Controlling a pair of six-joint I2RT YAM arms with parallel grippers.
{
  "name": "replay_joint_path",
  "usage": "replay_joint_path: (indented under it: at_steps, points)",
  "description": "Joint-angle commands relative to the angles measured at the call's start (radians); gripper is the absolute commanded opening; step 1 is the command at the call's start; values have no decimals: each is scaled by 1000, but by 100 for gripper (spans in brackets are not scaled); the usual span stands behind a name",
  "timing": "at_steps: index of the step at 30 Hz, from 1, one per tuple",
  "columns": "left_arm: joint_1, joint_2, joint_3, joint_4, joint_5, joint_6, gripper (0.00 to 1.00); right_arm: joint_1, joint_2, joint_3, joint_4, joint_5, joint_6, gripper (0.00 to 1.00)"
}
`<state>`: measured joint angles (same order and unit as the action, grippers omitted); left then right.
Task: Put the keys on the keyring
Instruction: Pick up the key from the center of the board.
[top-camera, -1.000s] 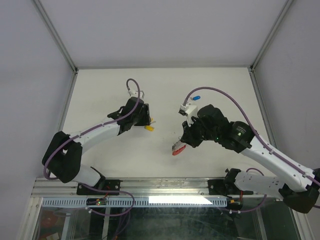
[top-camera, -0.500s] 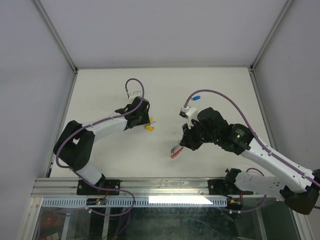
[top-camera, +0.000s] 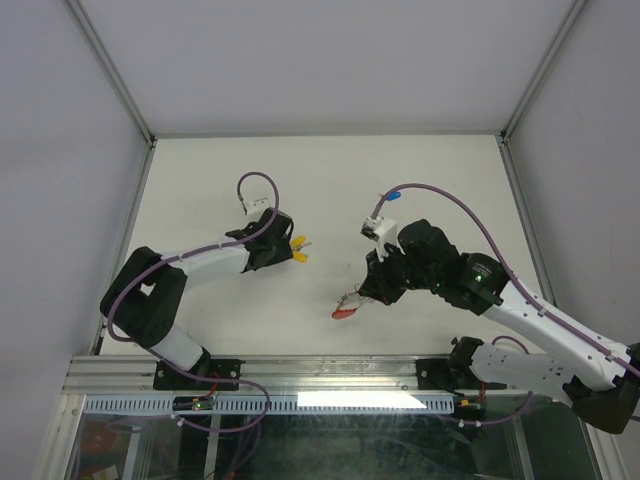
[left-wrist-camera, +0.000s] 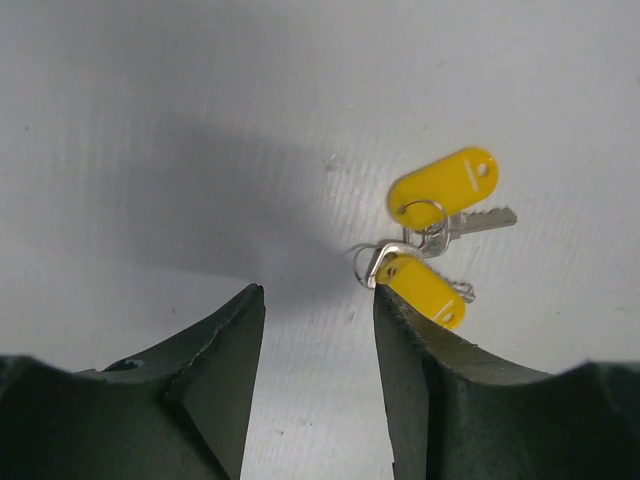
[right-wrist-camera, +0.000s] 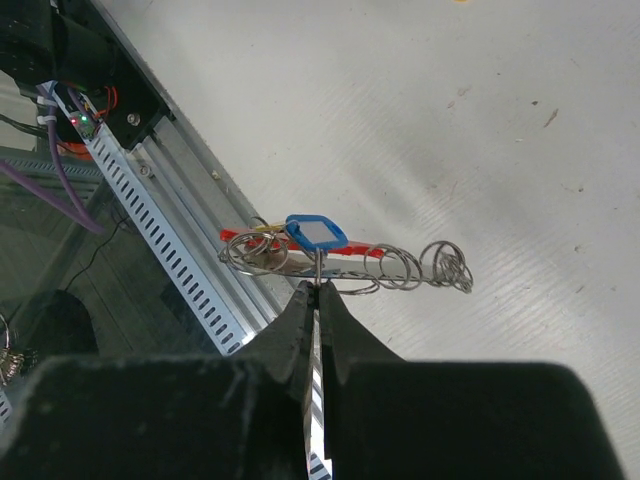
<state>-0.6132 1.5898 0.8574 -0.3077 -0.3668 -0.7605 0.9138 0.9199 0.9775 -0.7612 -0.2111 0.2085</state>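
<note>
Left claw (left-wrist-camera: 318, 300) now sits further left, yellow keys (left-wrist-camera: 435, 235) uncovered. Right claw (right-wrist-camera: 318, 295) and keyring (right-wrist-camera: 350, 262) are now nearer and further left.
Left claw: released, jaws apart, empty; yellow keys lie on table (top-camera: 200, 180) just right of its tips.
Right claw: clenched on a keyring loop; blue-rimmed tag (right-wrist-camera: 315, 232) hangs there.
Blue key (top-camera: 394, 197): far side of table, well apart.

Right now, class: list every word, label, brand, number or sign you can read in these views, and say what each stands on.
No readable text in any view.
Upper yellow tag and lower yellow tag: no print can be made out.
Blue tag on the keyring: pale label window, nothing legible in it.
</note>
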Motion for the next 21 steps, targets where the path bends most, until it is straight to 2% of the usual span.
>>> replay_joint_path:
  at_steps: [1, 7, 13, 21]
  points:
    - [12, -80, -65, 110, 32, -110, 47, -3, -13, 3, 85, -42, 22, 0]
    - [17, -125, -186, 256, 78, -231, 48, -3, -15, -3, 94, -58, 34, 0]
    - [20, -181, -289, 377, 63, -343, 48, -3, -16, -14, 103, -69, 44, 0]
    - [27, -174, -375, 500, 68, -444, 43, -3, -12, -12, 110, -78, 48, 0]
